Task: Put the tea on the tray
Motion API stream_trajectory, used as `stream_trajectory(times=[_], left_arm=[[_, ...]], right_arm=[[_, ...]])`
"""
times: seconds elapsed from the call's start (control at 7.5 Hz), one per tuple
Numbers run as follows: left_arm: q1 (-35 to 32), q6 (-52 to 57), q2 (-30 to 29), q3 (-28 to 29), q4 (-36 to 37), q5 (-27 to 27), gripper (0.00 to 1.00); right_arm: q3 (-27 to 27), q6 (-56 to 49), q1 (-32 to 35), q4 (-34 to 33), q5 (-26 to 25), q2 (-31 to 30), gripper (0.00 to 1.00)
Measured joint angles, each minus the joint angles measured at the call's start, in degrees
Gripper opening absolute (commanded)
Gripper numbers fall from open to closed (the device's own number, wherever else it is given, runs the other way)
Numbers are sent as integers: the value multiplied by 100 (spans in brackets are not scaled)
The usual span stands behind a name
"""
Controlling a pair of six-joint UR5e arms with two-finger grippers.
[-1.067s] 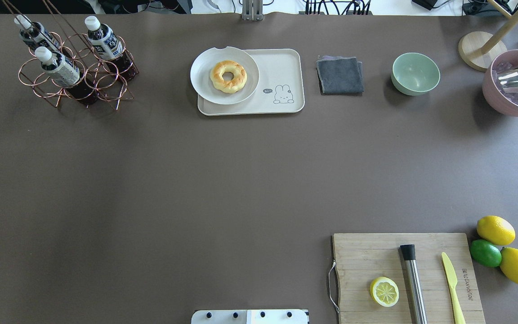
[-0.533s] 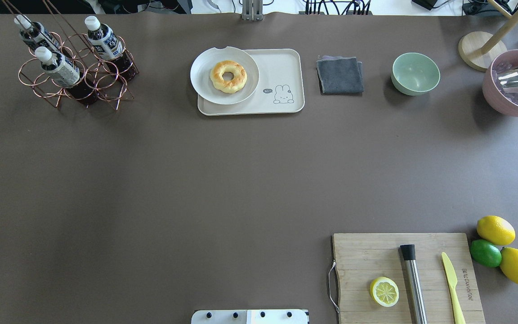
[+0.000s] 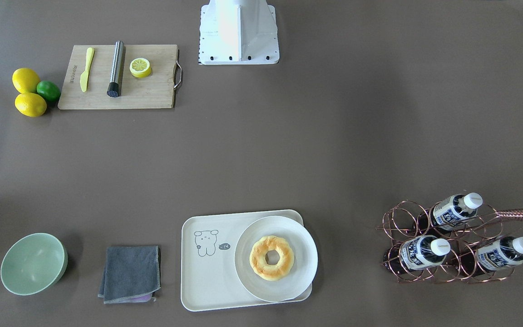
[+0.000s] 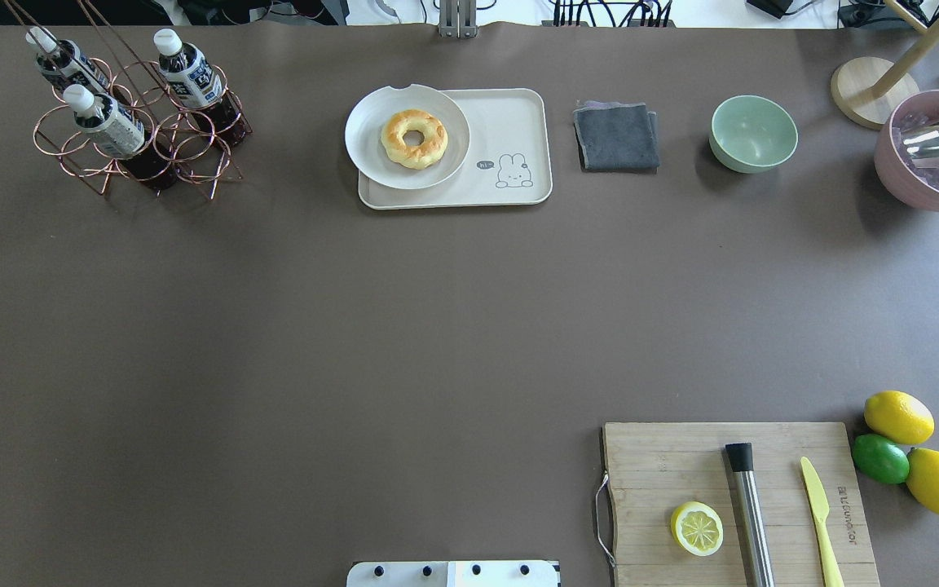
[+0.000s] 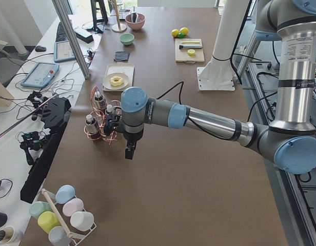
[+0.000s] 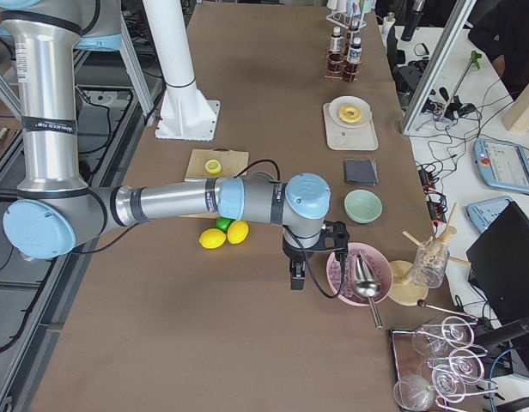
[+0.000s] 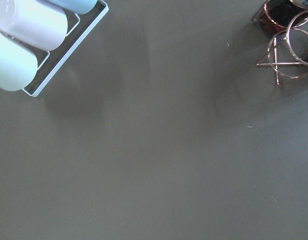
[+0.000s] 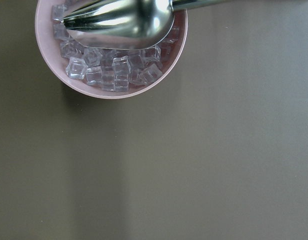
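Note:
Three tea bottles (image 4: 188, 77) with white caps and navy labels lean in a copper wire rack (image 4: 192, 155) at the table's far left; they also show in the front view (image 3: 422, 252). The cream tray (image 4: 510, 122) with the cartoon lies at the far middle, its left half under a round plate. My left gripper (image 5: 130, 151) hangs over the table just beside the rack, outside the overhead view. My right gripper (image 6: 296, 276) hangs beside the pink ice bowl (image 6: 359, 275). I cannot tell whether either is open or shut.
A white plate (image 4: 372, 155) with a doughnut (image 4: 414, 139) sits on the tray. A grey cloth (image 4: 616, 136), a green bowl (image 4: 753, 133) and the ice bowl with a scoop (image 4: 926, 175) stand to the right. A cutting board (image 4: 665, 465), lemons and a lime (image 4: 881, 458) lie near right.

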Motion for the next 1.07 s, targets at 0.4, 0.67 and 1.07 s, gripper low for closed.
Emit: stream_trajectory(times=[0.4, 0.67, 1.07], left_arm=[[434, -757, -186, -775, -592, -430, 98], [590, -819, -295, -897, -1522, -885, 98], [1322, -2308, -711, -652, -2178, -900, 98]], right_arm=[[-22, 11, 4, -9, -36, -8, 100], [-45, 26, 5, -27, -44, -16, 100], [-139, 28, 5, -30, -36, -51, 100]])
